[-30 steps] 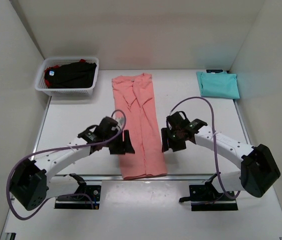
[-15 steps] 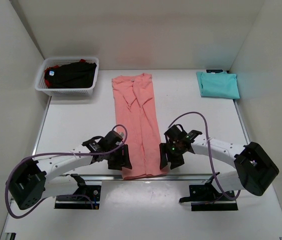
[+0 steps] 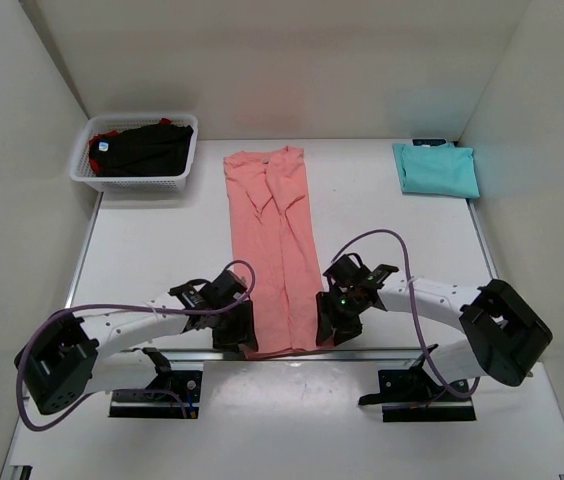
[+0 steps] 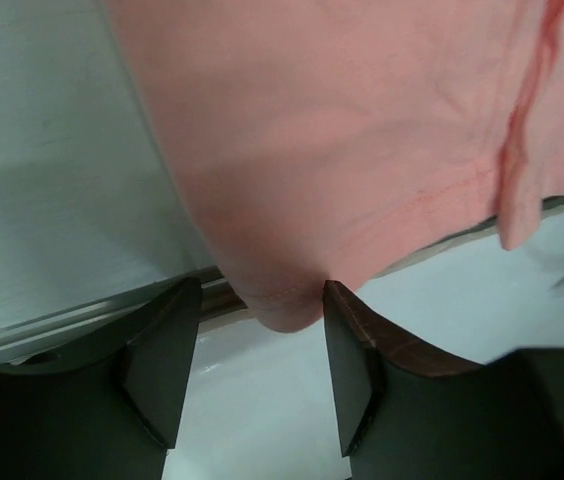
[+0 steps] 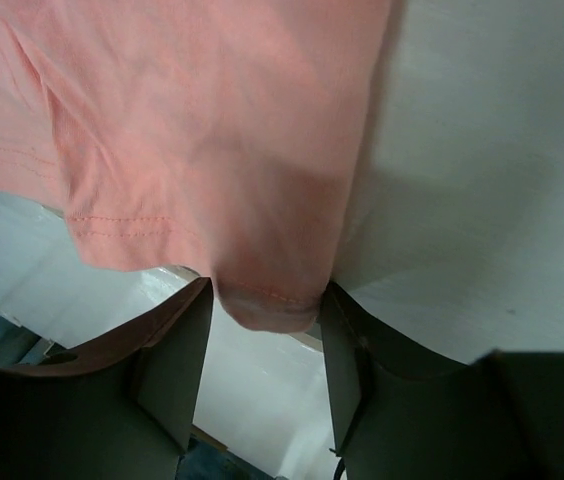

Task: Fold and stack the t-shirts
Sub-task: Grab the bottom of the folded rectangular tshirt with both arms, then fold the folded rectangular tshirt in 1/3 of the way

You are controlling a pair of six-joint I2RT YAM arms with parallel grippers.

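The salmon-pink t-shirt (image 3: 277, 250) lies as a long narrow strip down the middle of the table, its hem at the near edge. My left gripper (image 3: 239, 327) is at the hem's left corner and my right gripper (image 3: 332, 322) at its right corner. In the left wrist view the gripper (image 4: 262, 302) is open, with the pink hem corner (image 4: 342, 120) reaching between its fingers. In the right wrist view the gripper (image 5: 265, 302) is open around the other hem corner (image 5: 202, 110). A folded teal t-shirt (image 3: 437, 170) lies at the far right. Black and red shirts (image 3: 142, 145) lie in the basket.
A white mesh basket (image 3: 132, 182) stands at the far left corner. The table's near edge (image 3: 382, 352) runs just below both grippers. White walls close in the left, right and far sides.
Both grippers have moved toward the near edge along the pink shirt's sides and now sit at its hem corners. The shirt has not visibly shifted.
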